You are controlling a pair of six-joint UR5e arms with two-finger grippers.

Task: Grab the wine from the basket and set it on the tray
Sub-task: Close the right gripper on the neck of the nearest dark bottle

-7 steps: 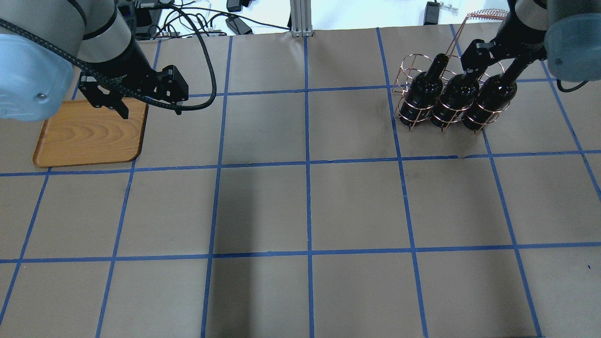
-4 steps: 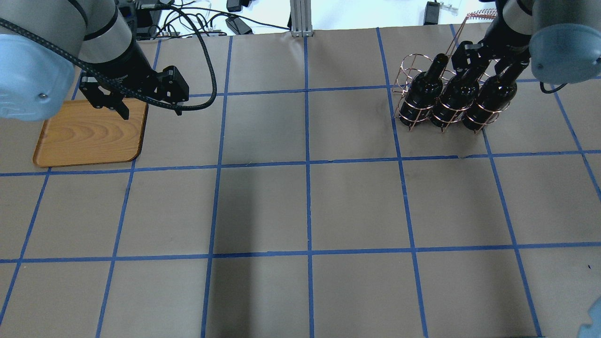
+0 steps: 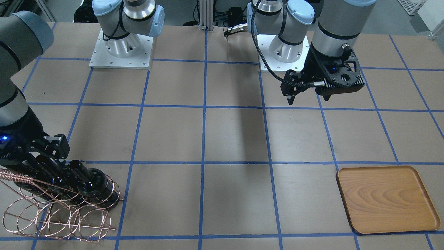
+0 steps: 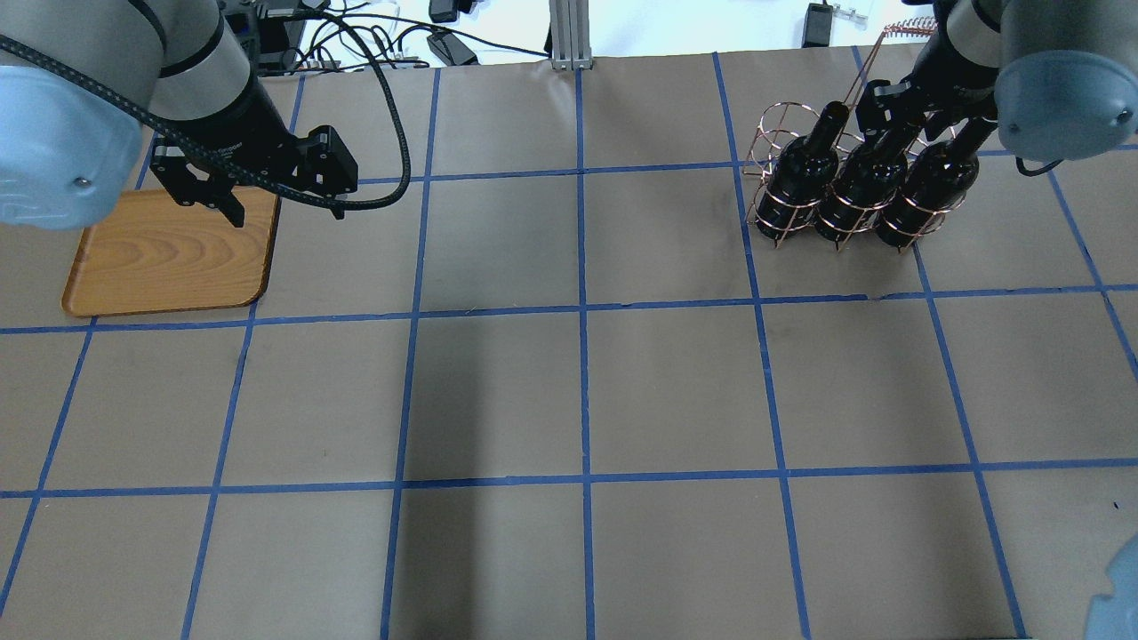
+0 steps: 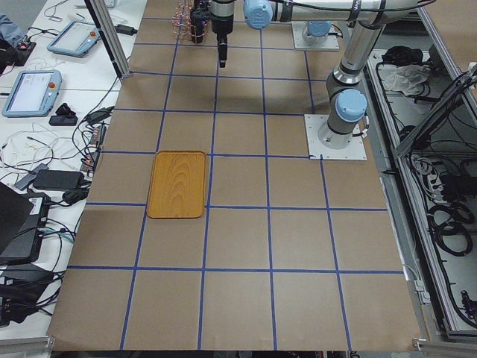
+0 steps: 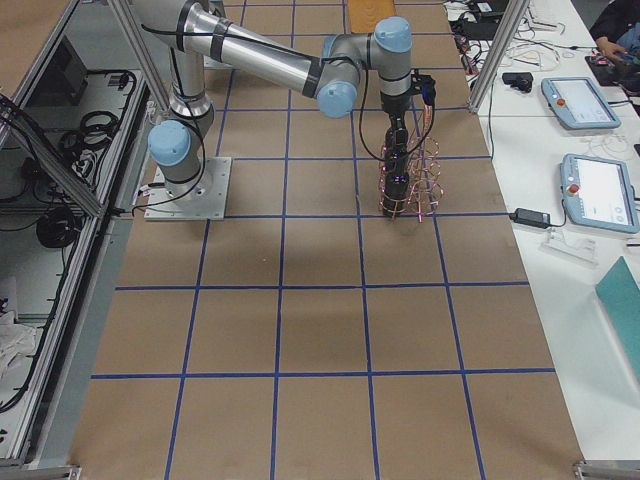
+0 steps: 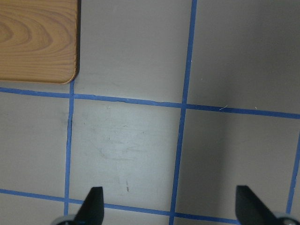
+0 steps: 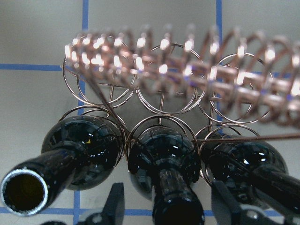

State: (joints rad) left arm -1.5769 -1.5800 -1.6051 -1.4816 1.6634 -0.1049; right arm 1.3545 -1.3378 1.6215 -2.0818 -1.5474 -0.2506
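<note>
Three near-black wine bottles (image 4: 858,187) stand in the front row of the copper wire basket (image 4: 773,124) at the table's far right. My right gripper (image 4: 893,111) is open and straddles the neck of the middle bottle (image 8: 164,154); in the right wrist view its fingers (image 8: 115,204) show on either side of that neck, with gaps. The wooden tray (image 4: 169,253) lies empty at the far left. My left gripper (image 4: 286,206) is open and empty, hovering over bare table just beside the tray's corner (image 7: 37,40).
The basket's twisted wire handle (image 8: 187,61) leans over its empty back loops, just beyond the bottles. Cables and power bricks (image 4: 444,44) lie past the table's far edge. Blue tape lines (image 4: 582,311) grid the brown table.
My right arm has shifted left and lowered, bringing its gripper from near the right-hand bottle to around the middle bottle's neck. The left arm, tray and bottles have not moved.
</note>
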